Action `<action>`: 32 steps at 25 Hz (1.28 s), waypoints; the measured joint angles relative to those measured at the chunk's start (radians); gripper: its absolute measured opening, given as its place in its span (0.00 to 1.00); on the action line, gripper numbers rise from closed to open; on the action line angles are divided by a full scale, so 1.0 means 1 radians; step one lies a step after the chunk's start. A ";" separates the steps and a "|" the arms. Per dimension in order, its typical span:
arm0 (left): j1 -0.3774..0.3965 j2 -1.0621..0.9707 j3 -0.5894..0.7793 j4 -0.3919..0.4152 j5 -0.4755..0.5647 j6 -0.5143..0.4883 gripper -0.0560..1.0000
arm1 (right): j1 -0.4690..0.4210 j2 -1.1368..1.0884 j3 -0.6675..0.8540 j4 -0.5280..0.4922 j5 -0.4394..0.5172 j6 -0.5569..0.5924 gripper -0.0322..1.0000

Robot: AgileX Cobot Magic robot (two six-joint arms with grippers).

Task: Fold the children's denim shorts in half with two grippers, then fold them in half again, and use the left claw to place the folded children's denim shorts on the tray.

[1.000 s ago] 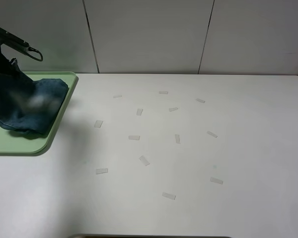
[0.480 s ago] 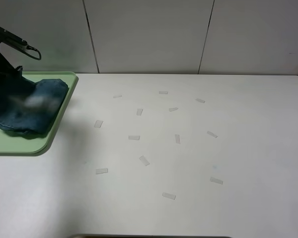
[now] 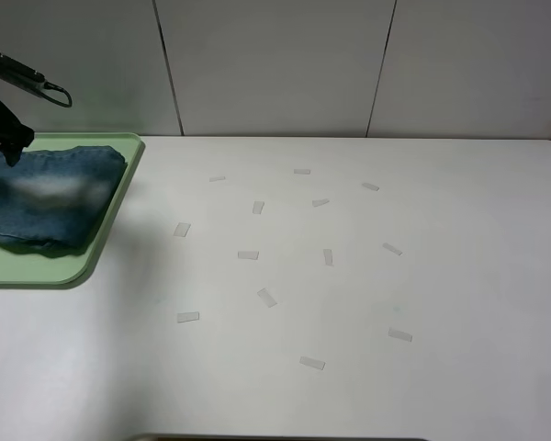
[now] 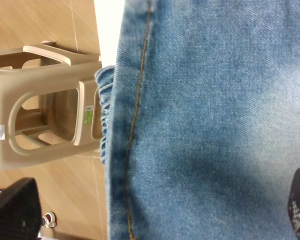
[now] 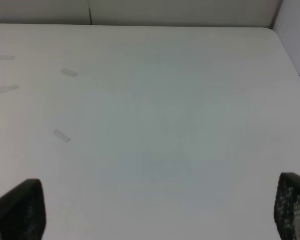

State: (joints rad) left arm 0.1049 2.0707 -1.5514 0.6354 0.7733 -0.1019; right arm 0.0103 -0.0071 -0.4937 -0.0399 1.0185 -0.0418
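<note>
One white table point(image 3: 349, 276) fills most of my high view, with panelled wall behind it. At its far left sits the pale green tray point(image 3: 101, 248), rounded corner toward the middle of the table. On the tray I see the children's denim shorts point(image 3: 50, 197), folded into a compact blue bundle with a faded patch on top; the bundle lies inside the rim on the side I can see, and its left part runs out of frame.

Above the rear of the tray I see the left claw point(image 3: 7, 147), a black arm end with a looped cable, positioned over the back edge of the denim. My left wrist view shows denim with an orange seam filling most of the picture and the two black fingertips point(image 4: 15, 210) at opposite corners, spread wide with the cloth lying free between them; nothing is gripped.

Small pale tape strips point(image 3: 248, 254) are scattered across the table centre.

My right wrist view shows the right gripper point(image 5: 155, 212) over bare table, fingers set wide apart and empty.
</note>
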 joint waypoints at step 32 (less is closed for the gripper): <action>-0.001 -0.636 0.304 -0.362 -0.237 0.153 0.99 | 0.000 0.000 0.000 0.000 0.000 0.000 0.70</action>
State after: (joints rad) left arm 0.1038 1.4346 -1.2472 0.2739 0.5358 0.0515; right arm 0.0103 -0.0071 -0.4937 -0.0399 1.0185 -0.0418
